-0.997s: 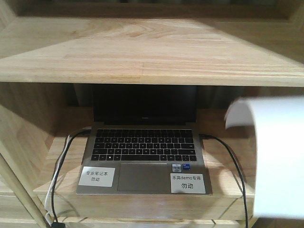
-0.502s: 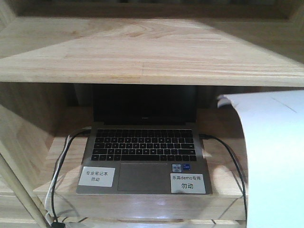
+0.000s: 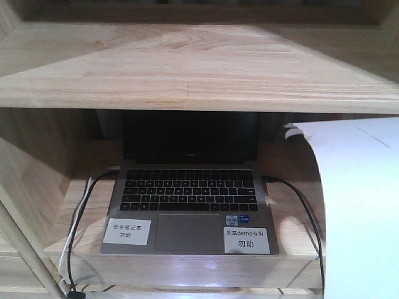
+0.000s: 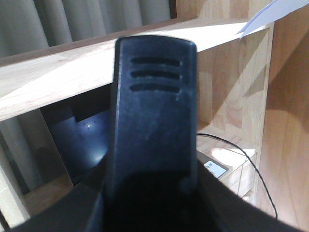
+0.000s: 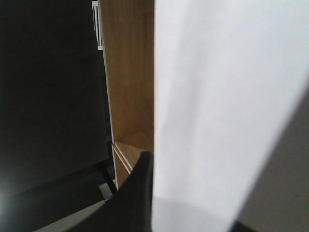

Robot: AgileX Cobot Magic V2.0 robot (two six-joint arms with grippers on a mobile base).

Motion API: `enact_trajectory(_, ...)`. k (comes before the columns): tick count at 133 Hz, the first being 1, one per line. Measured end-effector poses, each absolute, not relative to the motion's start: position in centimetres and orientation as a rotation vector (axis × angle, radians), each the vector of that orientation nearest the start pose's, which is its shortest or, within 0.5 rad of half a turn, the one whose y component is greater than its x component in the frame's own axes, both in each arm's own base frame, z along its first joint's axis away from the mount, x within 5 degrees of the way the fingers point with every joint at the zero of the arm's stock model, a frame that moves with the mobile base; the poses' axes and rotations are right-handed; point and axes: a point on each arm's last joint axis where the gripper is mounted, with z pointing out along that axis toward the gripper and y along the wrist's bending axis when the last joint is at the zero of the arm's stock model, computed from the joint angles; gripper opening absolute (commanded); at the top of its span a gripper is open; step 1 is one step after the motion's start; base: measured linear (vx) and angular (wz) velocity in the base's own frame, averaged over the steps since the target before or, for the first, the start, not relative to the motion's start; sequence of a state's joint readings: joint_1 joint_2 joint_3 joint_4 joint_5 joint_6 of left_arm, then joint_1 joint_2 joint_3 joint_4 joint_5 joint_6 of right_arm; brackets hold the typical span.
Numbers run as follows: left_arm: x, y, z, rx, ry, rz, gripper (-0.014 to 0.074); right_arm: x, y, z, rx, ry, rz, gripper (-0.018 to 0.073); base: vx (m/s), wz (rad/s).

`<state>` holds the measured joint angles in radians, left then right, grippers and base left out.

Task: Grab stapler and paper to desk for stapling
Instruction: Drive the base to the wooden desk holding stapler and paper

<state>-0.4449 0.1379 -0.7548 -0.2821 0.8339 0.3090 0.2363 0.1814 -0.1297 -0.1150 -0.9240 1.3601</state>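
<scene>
A black stapler (image 4: 154,111) with three grooves on its face stands upright and fills the middle of the left wrist view. My left gripper (image 4: 154,198) is shut on its lower part, and the jaws show only as dark shapes on either side. The white paper (image 3: 361,212) hangs curved at the right of the front view, and its corner (image 4: 263,17) shows in the left wrist view. In the right wrist view the paper (image 5: 217,106) fills the right half, with my right gripper (image 5: 193,217) shut on its lower edge. The desk is out of view.
An open laptop (image 3: 190,199) with two white labels sits in the wooden shelf unit (image 3: 187,68), directly ahead. Black cables (image 3: 305,205) run down both sides of it. The shelf's side wall (image 5: 128,87) stands close to the left of the paper.
The paper has swung left and uncurled, covering more of the front view's right side than a second ago. It has barely moved in the last half second.
</scene>
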Motion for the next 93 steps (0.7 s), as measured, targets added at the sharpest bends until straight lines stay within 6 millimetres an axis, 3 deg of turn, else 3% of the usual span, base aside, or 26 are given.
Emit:
enact_trajectory(53, -1.62, -1.31, 36.93, 0.619, 1.578, -0.421, -0.0006, 2.85, 1.54, 31.68, 0.257, 0.636, 1.502, -0.0006, -0.01, 0.04)
enact_trajectory(93, -1.62, -1.31, 36.93, 0.619, 1.578, -0.421, -0.0006, 2.86, 1.54, 31.67, 0.258, 0.637, 1.502, -0.0006, -0.09, 0.34)
